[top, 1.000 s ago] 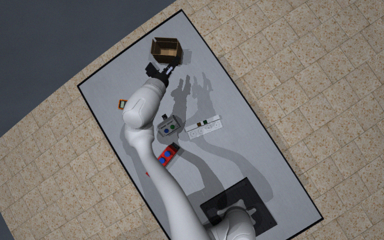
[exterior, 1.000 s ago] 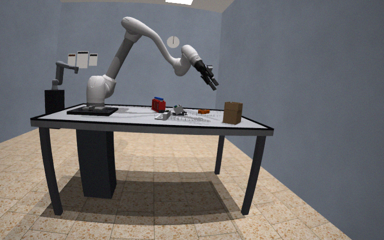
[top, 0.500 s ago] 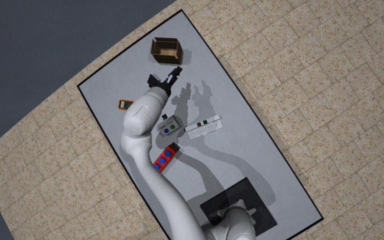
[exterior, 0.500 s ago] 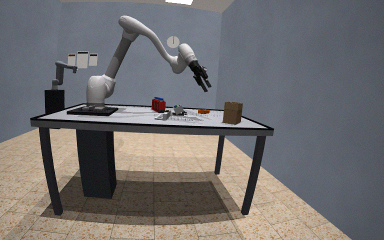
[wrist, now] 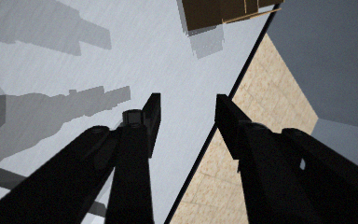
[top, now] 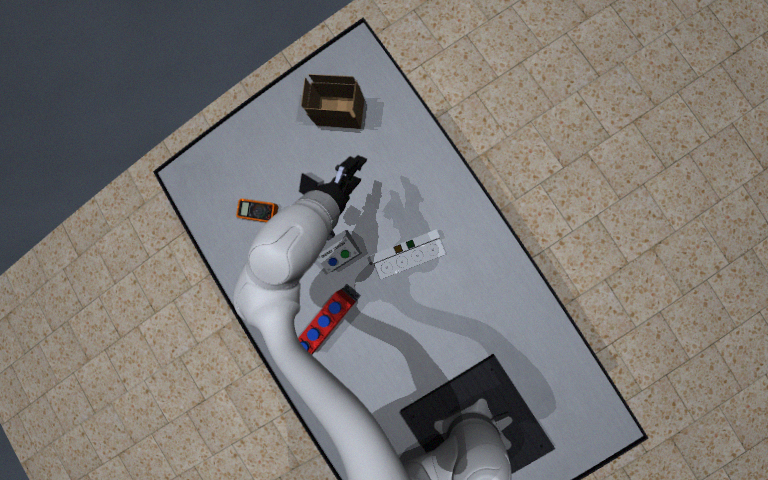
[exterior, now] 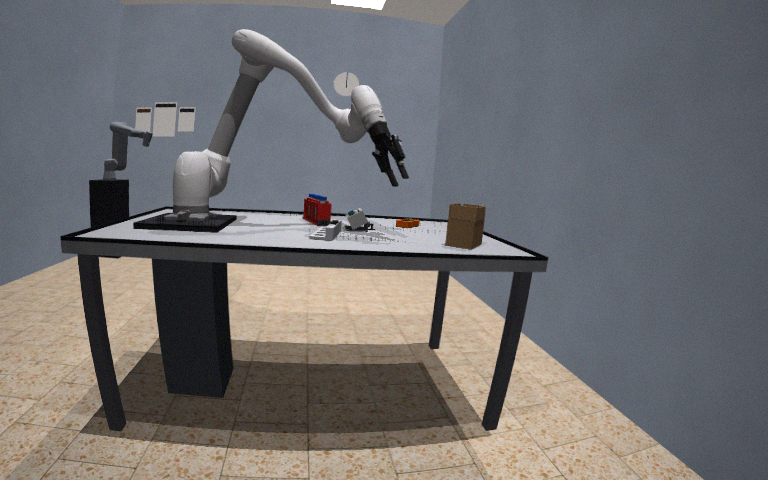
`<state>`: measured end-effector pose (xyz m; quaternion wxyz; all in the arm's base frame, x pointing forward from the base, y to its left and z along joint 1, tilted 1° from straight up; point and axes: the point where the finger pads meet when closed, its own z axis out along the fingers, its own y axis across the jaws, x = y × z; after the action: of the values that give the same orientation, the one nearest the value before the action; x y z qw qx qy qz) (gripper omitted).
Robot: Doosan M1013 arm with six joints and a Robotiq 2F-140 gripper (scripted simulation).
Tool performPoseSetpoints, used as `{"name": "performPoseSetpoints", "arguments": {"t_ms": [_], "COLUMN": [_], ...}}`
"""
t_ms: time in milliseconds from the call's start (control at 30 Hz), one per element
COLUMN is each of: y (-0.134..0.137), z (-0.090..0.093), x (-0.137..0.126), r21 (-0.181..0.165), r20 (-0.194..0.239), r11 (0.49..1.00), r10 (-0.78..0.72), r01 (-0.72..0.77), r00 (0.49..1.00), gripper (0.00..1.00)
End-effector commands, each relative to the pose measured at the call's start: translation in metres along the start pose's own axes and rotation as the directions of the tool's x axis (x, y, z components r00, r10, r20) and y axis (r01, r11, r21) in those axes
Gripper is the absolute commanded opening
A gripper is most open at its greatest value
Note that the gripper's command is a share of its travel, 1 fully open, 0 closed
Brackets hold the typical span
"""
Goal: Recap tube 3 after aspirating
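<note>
The red decapping station (top: 327, 319) stands on the table with blue caps (top: 323, 320) on its tubes; the arm hides its nearest end. It also shows in the side view (exterior: 317, 210). The white cap tray (top: 408, 254) has four nests that look empty, and two small lamps (top: 403, 246) that look dim. The grey key housing (top: 339, 252) carries the blue key (top: 332, 261) and the green key (top: 344, 254). My gripper (top: 352, 169) (exterior: 396, 172) hangs high above the table, beyond the key housing. In the wrist view its fingers stand apart with nothing between them.
An open cardboard box (top: 333, 101) stands at the far end of the table and shows at the top of the wrist view (wrist: 224, 11). An orange multimeter (top: 256, 210) lies near the left edge. The arm's black base plate (top: 475, 413) is at the near end.
</note>
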<state>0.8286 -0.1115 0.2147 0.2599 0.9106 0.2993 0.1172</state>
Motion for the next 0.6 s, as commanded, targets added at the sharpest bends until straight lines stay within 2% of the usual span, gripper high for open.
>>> {"name": "performPoseSetpoints", "arguments": {"t_ms": [0, 33, 100, 167, 233, 300, 367, 433, 500, 567], "y": [-0.016, -0.020, -0.020, -0.028, -0.036, -0.045, -0.052, -0.059, -0.067, -0.074], "z": [-0.008, -0.009, -0.009, -0.012, -0.015, -0.018, -0.020, -0.023, -0.026, -0.029], "x": [-0.009, -0.012, -0.012, -0.016, -0.021, -0.024, -0.029, -0.031, -0.037, -0.038], "r21": [0.030, 0.044, 0.044, 0.060, 0.088, 0.091, 0.118, 0.121, 0.148, 0.150], "r20": [0.008, 0.009, 0.009, 0.010, 0.008, 0.006, 0.000, -0.001, -0.011, -0.014], "r11": [0.998, 0.996, 0.996, 0.991, 0.980, 0.979, 0.963, 0.961, 0.941, 0.938], "r10": [-0.054, -0.084, -0.084, -0.120, -0.179, -0.187, -0.244, -0.252, -0.307, -0.315], "r01": [0.054, 0.083, 0.083, 0.119, 0.177, 0.185, 0.242, 0.250, 0.305, 0.314], "r00": [0.999, 0.996, 0.996, 0.993, 0.984, 0.982, 0.970, 0.968, 0.952, 0.949], "gripper": [0.41, 0.41, 0.41, 0.41, 0.41, 0.41, 0.41, 0.41, 0.41, 0.41]}}
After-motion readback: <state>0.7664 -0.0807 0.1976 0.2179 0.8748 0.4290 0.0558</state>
